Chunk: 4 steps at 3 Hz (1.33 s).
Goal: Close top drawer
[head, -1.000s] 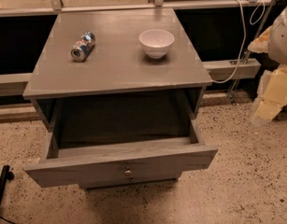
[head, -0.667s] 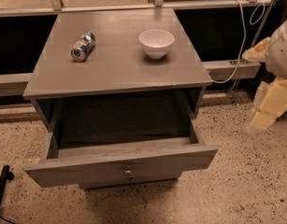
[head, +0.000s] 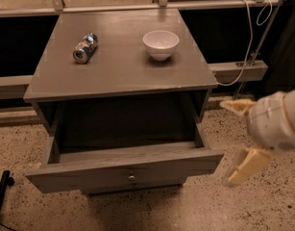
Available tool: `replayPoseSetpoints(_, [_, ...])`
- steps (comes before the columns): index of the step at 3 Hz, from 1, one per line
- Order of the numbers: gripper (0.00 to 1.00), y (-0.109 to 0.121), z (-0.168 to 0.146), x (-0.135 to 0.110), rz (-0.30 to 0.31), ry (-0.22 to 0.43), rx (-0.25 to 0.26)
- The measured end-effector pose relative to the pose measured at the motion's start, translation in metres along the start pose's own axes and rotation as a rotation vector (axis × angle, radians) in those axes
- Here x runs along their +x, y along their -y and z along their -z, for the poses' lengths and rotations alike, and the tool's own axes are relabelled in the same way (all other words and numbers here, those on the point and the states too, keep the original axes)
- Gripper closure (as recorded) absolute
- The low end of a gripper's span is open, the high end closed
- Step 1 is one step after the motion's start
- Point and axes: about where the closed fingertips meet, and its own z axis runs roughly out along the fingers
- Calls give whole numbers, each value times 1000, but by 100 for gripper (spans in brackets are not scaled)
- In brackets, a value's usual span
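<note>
Speckled floor (head: pixel 209 211), grey cabinet (head: pixel 123 76) with can (head: pixel 85 47) and white bowl (head: pixel 161 44) on top, top drawer (head: pixel 89 173) pulled out, gripper (head: pixel 227 143) just right of it, fingers wide apart, holding nothing

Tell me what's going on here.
A robot arm is set to close the top drawer, which is pulled far out of the cabinet. The gripper hovers open just off the drawer's right front corner, not touching it. A can lying on its side and a white bowl sit on the cabinet top.
</note>
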Motion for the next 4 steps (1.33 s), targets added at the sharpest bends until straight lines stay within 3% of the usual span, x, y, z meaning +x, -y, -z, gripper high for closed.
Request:
replayPoseSetpoints(1, [0, -46, -55, 28, 27, 73, -63])
replayPoseSetpoints(2, [27, -96, -116, 50, 44, 97, -172])
replayPoseSetpoints(3, [50, -123, -152, 58, 29, 91, -236])
replayPoseSetpoints(4, [81, -126, -157, 58, 29, 96, -237])
